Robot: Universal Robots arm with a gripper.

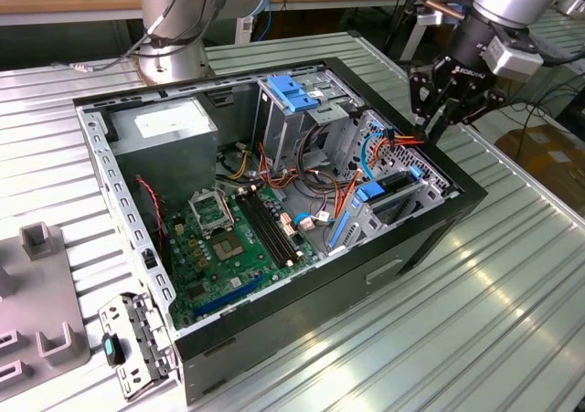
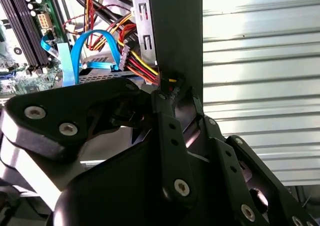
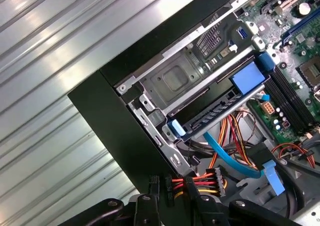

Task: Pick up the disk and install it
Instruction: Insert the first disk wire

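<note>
The disk (image 3: pixel 212 110) appears to sit already in its bay at the front edge of the open computer case (image 1: pixel 430 238), its blue rails showing at both ends in the first wrist view; in the exterior view it lies among the blue clips near the case's corner on that view's right (image 1: pixel 388 193). The claw (image 1: pixel 448 101) hangs just above that corner, over a red, yellow and black power plug (image 3: pixel 197 181). Whether its fingers grip the plug or merely flank it I cannot tell. Judging by this, seating looks done and cabling looks unfinished.
</note>
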